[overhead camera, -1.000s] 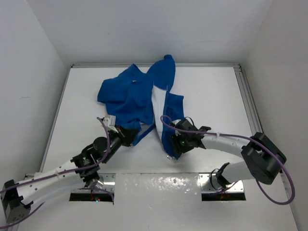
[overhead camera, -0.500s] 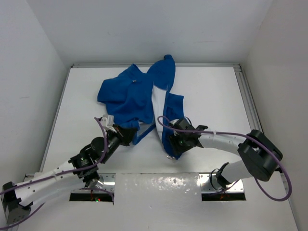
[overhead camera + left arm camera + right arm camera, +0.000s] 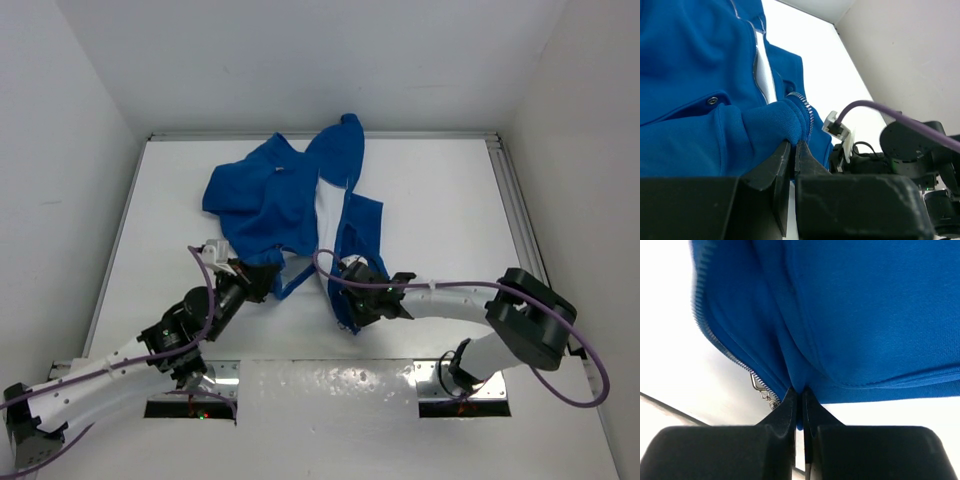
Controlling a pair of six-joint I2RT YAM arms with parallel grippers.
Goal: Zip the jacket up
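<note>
Gripping step, both sides. Nearest you, your left hand (image 3: 794, 145) is clenched on a bunched fold of the royal-blue fleece jacket (image 3: 690, 75) at the bottom of one front edge. The pale silvery zipper teeth (image 3: 808, 110) curl just past its fingertips.

Your right hand (image 3: 801, 392) is clenched too, with a thin pleat of the other front's hem pinched between its fingers. The small metal zipper pull (image 3: 760, 385) hangs just beside that pinch, outside the grip.

Judgement: you are at the start of the task. Both lower corners are held, the front stands open, and the two zipper halves are not joined. The next move calls for bringing the two bottom ends together and lining them up so one side can seat in the slider. The right hand holds cloth, not the pull, so expect to regrasp there.

Farther out, the jacket lies on the white counter (image 3: 440, 200) with its hem toward the arms. Each hand is touching its own corner, with a strip of bare counter between them. Beyond the hands the fronts spread in a narrow V, the body lies rumpled to the left, and one blue end reaches the far edge.
</note>
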